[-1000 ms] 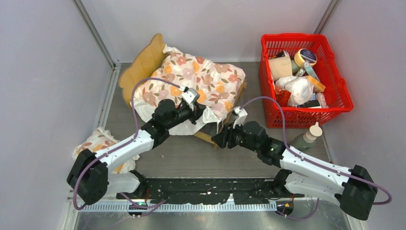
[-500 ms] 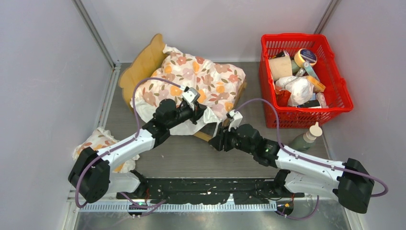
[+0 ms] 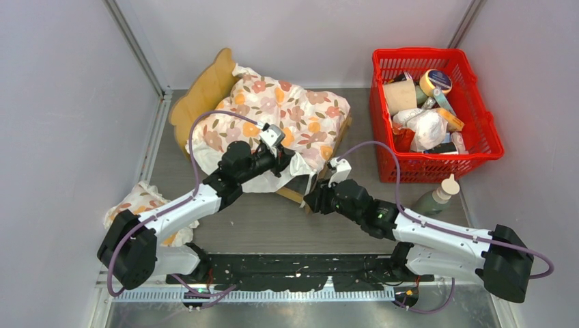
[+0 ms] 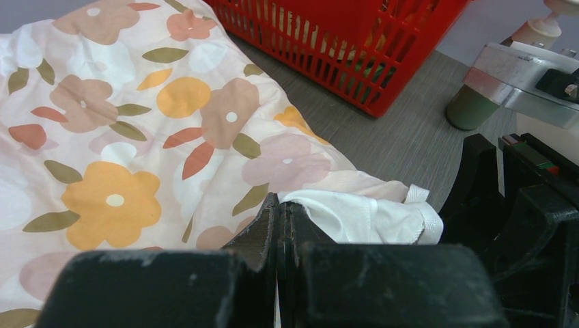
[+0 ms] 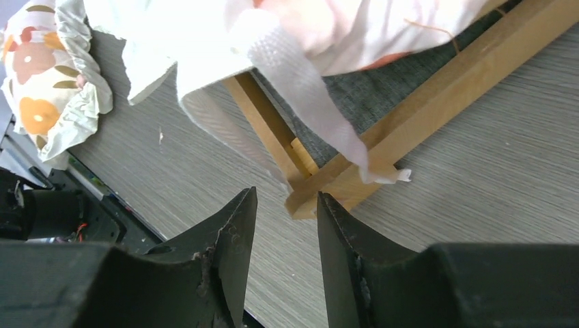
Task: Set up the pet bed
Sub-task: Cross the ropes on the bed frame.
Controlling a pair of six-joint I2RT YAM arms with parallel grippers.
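The pet bed, a light-wood frame with a scalloped headboard, stands at the table's back left. A floral cushion is draped over it and hides most of its grey surface. My left gripper is shut on the cushion's white hem at the near edge of the bed. My right gripper is open just in front of the frame's near wooden corner, with nothing between its fingers. A white fabric strip hangs over that corner.
A red basket full of several items stands at the back right. A bottle stands in front of it. A small floral pillow lies at the left beside the left arm. Walls close in the left, back and right.
My right gripper has shifted slightly at the bed's near corner and its jaws have narrowed a little. The left gripper and the cushion have not moved.
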